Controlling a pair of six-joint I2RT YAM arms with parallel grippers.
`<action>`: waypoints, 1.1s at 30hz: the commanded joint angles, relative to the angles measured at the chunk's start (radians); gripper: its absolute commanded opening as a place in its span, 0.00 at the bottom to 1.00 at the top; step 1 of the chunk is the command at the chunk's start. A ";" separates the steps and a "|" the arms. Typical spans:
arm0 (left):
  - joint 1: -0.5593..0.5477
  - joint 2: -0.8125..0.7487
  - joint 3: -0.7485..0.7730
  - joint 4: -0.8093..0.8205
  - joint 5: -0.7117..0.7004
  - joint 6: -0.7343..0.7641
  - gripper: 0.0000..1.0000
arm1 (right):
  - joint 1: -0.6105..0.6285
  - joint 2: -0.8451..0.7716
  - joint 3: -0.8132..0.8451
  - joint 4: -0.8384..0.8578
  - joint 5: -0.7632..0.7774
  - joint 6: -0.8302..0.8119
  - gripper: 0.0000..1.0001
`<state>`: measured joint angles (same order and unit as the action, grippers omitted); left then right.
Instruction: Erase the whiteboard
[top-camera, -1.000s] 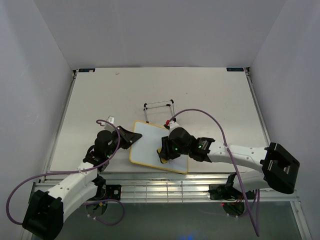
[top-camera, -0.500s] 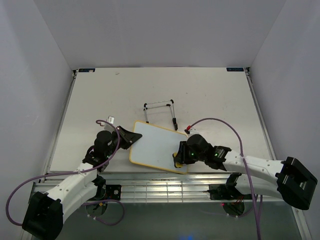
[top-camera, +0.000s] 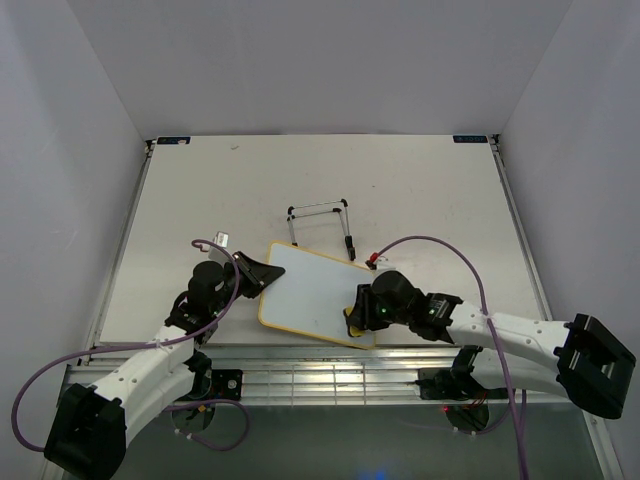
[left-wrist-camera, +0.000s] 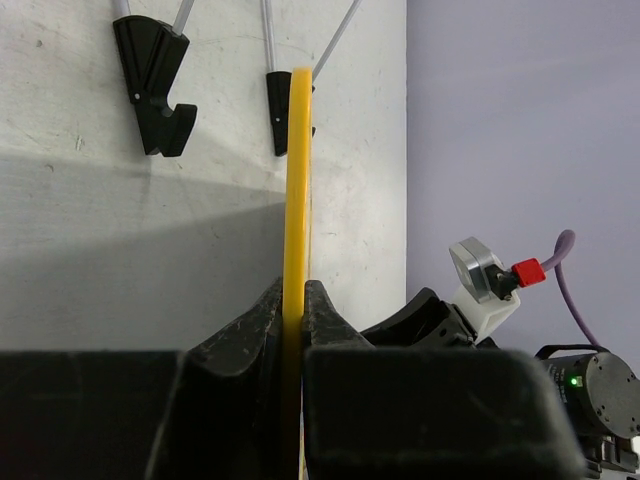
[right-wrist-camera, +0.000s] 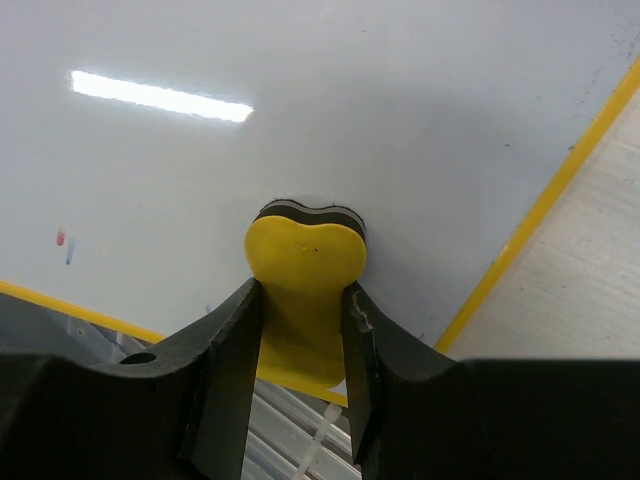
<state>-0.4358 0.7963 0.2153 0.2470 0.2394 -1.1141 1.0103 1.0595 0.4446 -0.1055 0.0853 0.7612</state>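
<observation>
Top external: right arm (top-camera: 480, 325) stretched leftward, eraser (top-camera: 352, 318) pressed on whiteboard (top-camera: 310, 290).

Right wrist view's edges cut off most of the whiteboard (right-wrist-camera: 330, 110).

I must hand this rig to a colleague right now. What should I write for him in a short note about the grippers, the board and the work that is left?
Left gripper: shut on the yellow frame of the whiteboard, at its left edge.
Right gripper: shut on the yellow eraser, which is pressed on the board close to its near right corner.
Wire stand: on the table behind the board.
Done: the board's surface looks almost all white.
Left: a small red speck, with a bluish one beside it, shows close to the near frame; it probably needs a wipe there.
</observation>
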 joint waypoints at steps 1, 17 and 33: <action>-0.009 -0.023 0.018 0.054 0.009 -0.023 0.00 | 0.040 0.013 0.074 0.035 0.030 -0.023 0.24; -0.011 -0.028 0.010 0.051 -0.003 -0.023 0.00 | 0.208 0.339 0.452 0.060 0.083 -0.045 0.24; -0.011 -0.040 0.013 0.041 -0.011 -0.016 0.00 | 0.255 0.223 0.183 -0.046 0.267 0.160 0.25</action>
<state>-0.4416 0.7872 0.2127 0.2310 0.2279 -1.1156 1.2587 1.2987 0.7162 -0.0460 0.2859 0.8555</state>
